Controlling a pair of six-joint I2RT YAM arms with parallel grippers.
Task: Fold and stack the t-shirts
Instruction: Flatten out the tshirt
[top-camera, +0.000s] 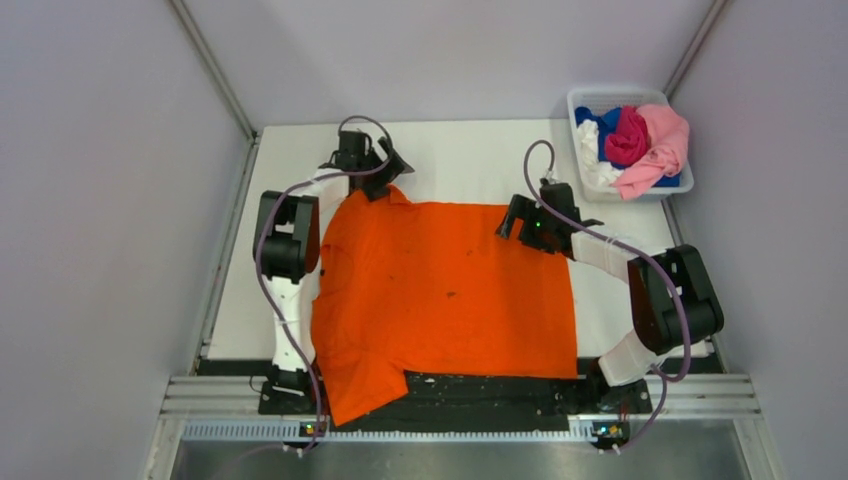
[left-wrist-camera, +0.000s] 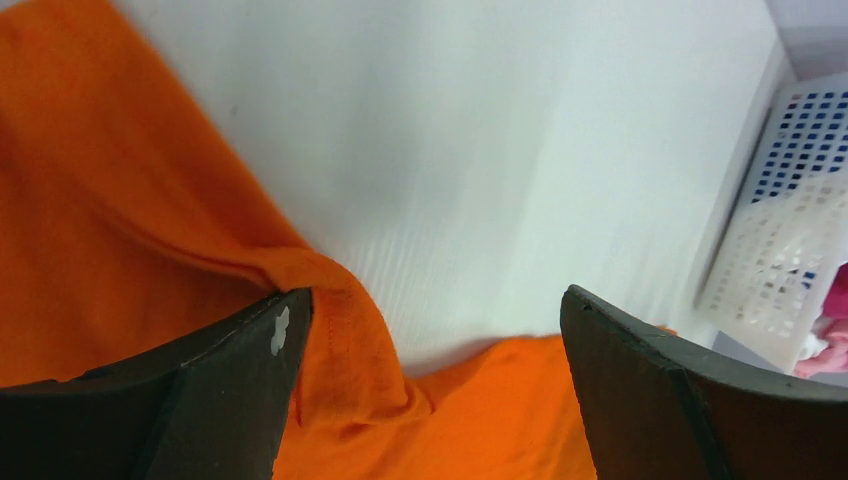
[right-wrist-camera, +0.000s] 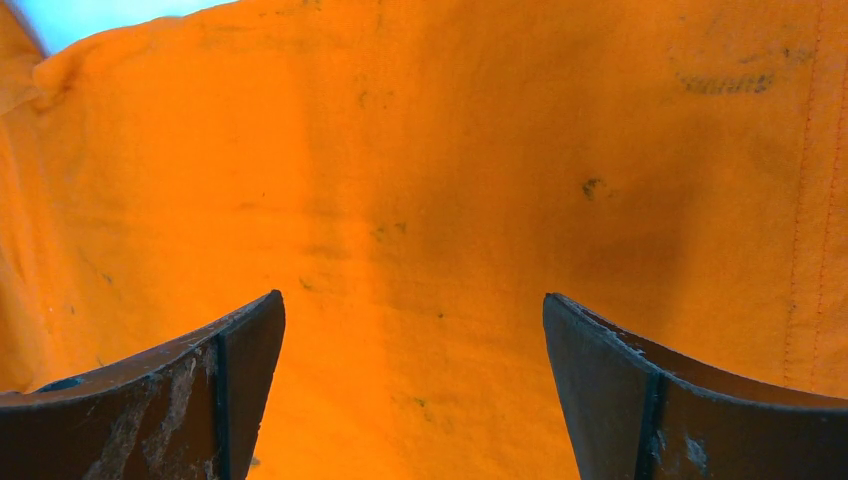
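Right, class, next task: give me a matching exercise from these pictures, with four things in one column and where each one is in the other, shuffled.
Things
1. orange t-shirt
2. pink t-shirt
3. left claw
4. right claw

Places
A. open, over the spread shirt's far right edge
B. crumpled in the white bin
C. spread out on the table
D. open, at the spread shirt's far left corner

Pairs: 1-C, 2-B, 3-D, 4-A

No legible text anywhere; faint dark marking (right-wrist-camera: 722, 82) on orange t-shirt (right-wrist-camera: 430, 200) unreadable.
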